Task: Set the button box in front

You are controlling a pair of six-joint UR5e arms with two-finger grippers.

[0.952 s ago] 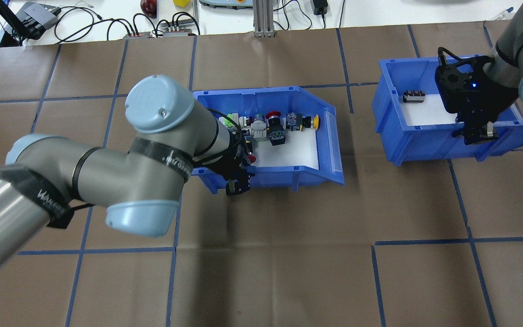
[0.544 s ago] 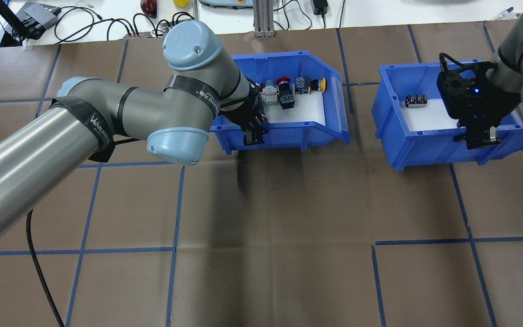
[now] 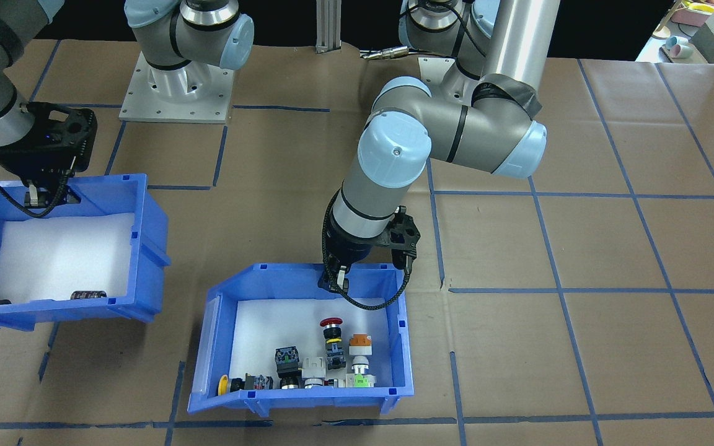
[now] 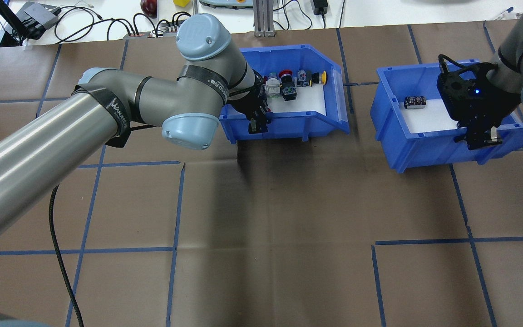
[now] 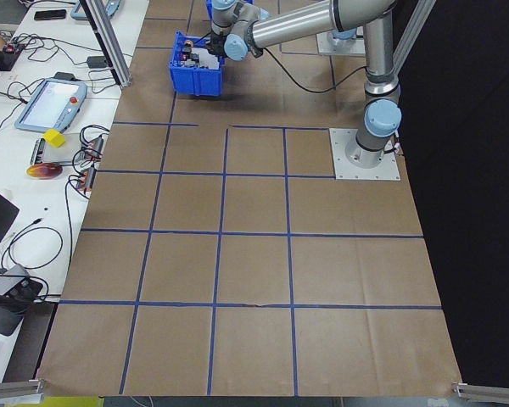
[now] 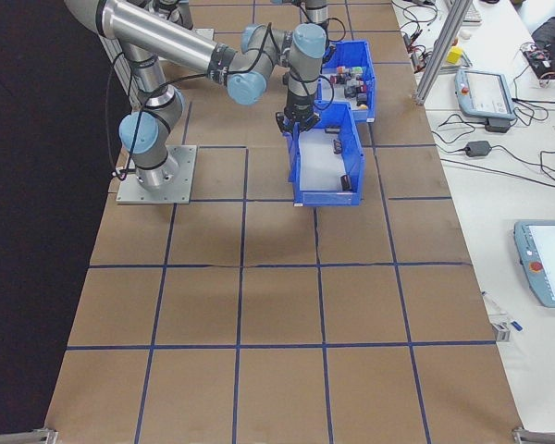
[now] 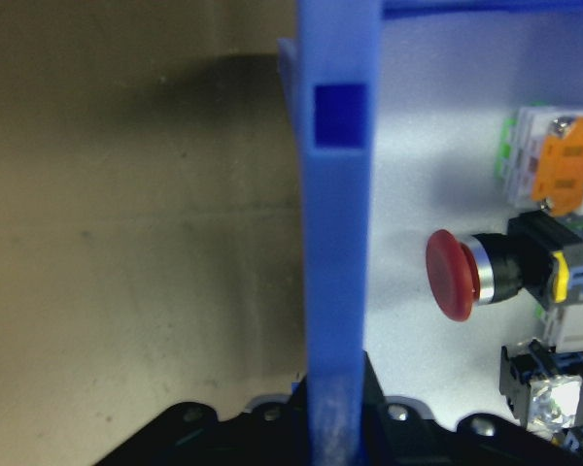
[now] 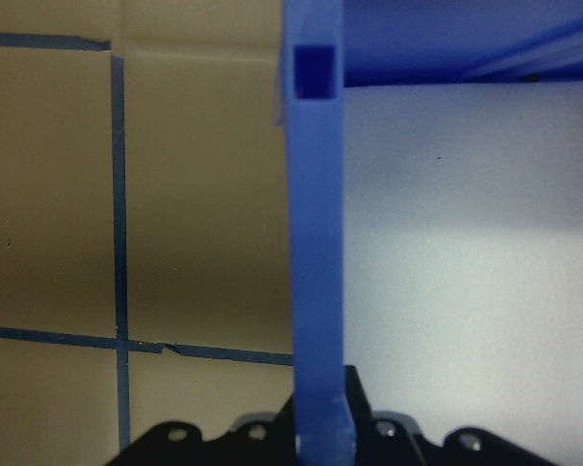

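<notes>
Two blue bins on the worktop (image 4: 288, 254). Button box (image 4: 329, 116) sits at the far edge, near the cables; second bin (image 4: 388, 131) is to its right, apart. Left hand (image 4: 256, 127) clamped on the button box's near wall; right hand (image 4: 479, 138) clamped on the second bin's wall. Near half of worktop open.

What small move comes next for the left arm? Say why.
Probably drag it a little further across the table with the left gripper. It is shut on the near wall of the button box, which already sits at the table's far side, level with the other bin, so little travel seems left.
</notes>
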